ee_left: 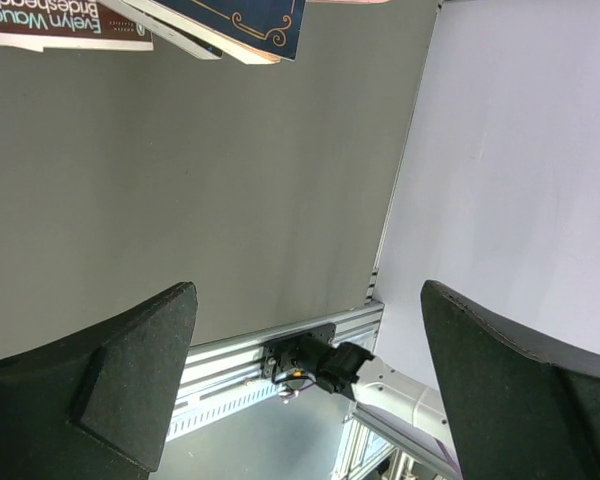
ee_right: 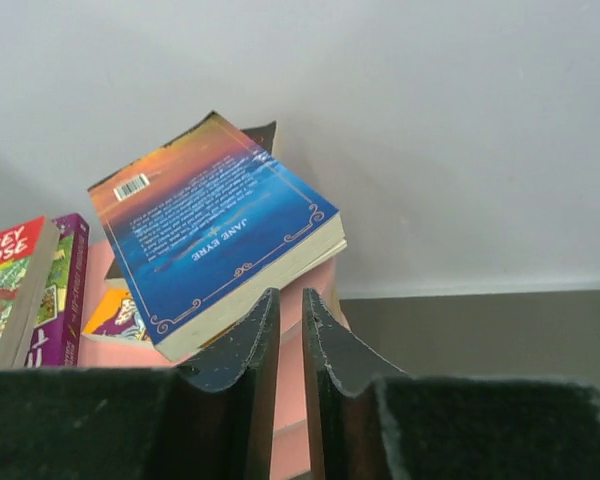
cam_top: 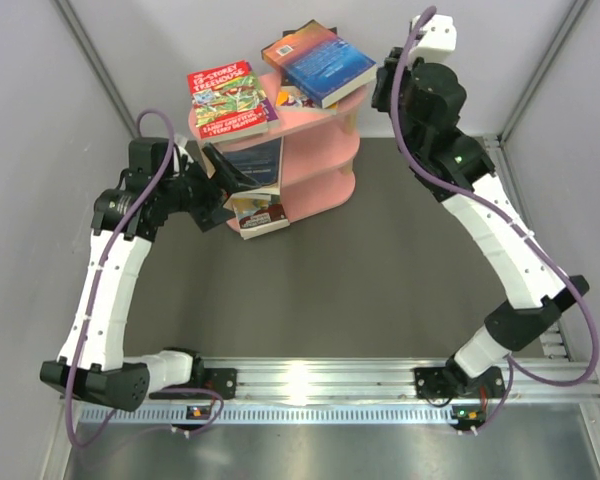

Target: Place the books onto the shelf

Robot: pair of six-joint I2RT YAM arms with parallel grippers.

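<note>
The pink shelf [cam_top: 325, 160] stands at the back of the table. On its top board lie a red and green book [cam_top: 228, 100] and a blue Jane Eyre book [cam_top: 320, 62], tilted on other books. More books [cam_top: 255, 165] fill the lower tiers, and a stack [cam_top: 258, 215] juts out at the bottom. My left gripper [cam_top: 230, 190] is open beside those lower books, with nothing between its fingers [ee_left: 308, 300]. My right gripper [ee_right: 291, 295] hovers by the shelf's right end, just beside the Jane Eyre book [ee_right: 215, 225]. Only a narrow gap separates its jaws, and they hold nothing.
Grey walls close in on the left, right and back. An aluminium rail [cam_top: 310, 385] with both arm bases runs along the near edge. A dark mat [cam_top: 360, 290] lies between the rail and the shelf. A purple book [ee_right: 60, 290] sits beside the red one [ee_right: 5, 280].
</note>
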